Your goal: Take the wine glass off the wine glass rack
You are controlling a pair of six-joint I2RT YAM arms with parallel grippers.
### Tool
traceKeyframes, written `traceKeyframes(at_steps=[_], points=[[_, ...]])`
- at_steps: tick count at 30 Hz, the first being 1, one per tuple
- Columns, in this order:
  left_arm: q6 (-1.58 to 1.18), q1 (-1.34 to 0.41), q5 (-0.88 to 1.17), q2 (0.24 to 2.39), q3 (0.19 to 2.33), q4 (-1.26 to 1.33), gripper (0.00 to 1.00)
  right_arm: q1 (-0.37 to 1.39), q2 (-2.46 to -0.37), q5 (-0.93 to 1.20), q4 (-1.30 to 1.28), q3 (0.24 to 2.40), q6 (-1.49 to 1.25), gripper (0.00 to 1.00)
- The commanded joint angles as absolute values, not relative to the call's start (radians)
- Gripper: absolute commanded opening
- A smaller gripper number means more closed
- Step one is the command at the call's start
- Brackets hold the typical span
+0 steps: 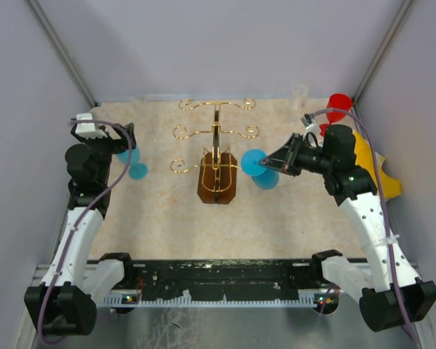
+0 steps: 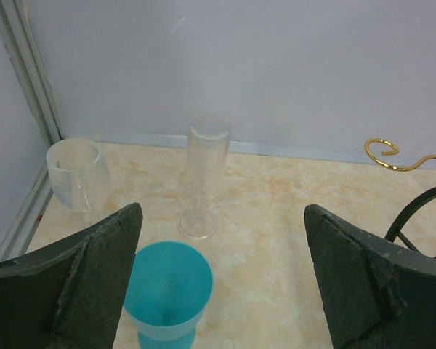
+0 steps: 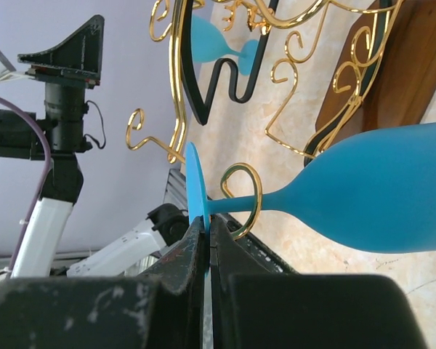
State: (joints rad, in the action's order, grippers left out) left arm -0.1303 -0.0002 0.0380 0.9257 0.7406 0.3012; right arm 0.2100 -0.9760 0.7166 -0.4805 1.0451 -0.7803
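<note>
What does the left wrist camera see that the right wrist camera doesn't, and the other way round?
Only the left wrist view shows a tall clear flute and a round clear glass. Only the right wrist view shows the blue wine glass, its stem through a loop of the gold rack, with the right pincer shut on its foot, plus the left arm. Both show that rack.

Top camera looks down from above and behind at the whole table [image 1: 160, 211]. Wrist cameras sit close and low; all three show the rack [image 1: 216, 178].
</note>
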Motion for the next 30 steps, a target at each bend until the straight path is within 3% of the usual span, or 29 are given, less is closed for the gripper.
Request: traceKeyframes(at_steps=[1,15,30], points=[[-0.138,-0.005,0.041,0.911,0.767,0.288,0.98,0.198,-0.936,0.792,-0.462,1.054,-0.795,0.00],[-0.159,-0.004,0.047,0.917,0.777,0.279,0.97,0.201,-0.909,0.914,-0.374,0.988,-0.868,0.00],[-0.158,-0.005,0.055,0.929,0.793,0.268,0.97,0.252,-1.042,0.914,-0.183,1.048,-0.940,0.00]])
